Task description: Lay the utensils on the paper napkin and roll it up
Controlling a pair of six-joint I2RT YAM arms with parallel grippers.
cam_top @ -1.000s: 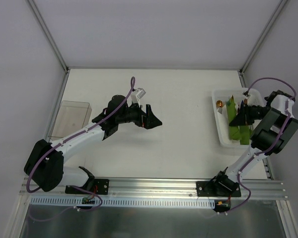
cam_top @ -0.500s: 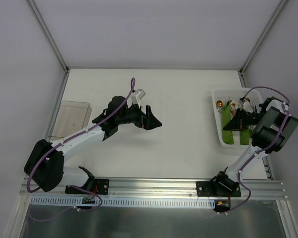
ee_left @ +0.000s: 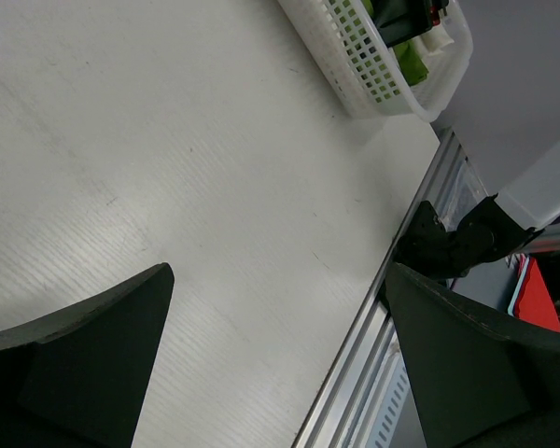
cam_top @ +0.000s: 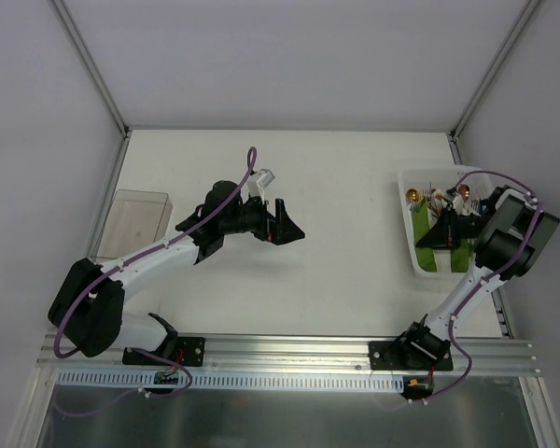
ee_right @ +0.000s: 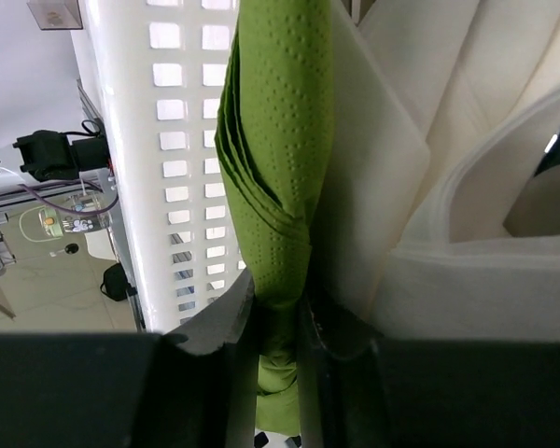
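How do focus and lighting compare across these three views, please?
Top external: evenly lit, sharp, a soft shadow under the left gripper. Left wrist: its fingers dark and blurred, table sharp. Right wrist: green napkin crisp, basket wall glaring white.

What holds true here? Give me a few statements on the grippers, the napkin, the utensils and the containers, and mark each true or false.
1. The right gripper is shut on the green paper napkin inside the white basket. True.
2. The left gripper holds a utensil. False: it is open and empty, above the bare table.
3. The utensils lie on the table beside a spread-out napkin. False: they are in the basket, at its far end, and the napkin there is folded.
4. A clear box stands at the table's left edge. True.
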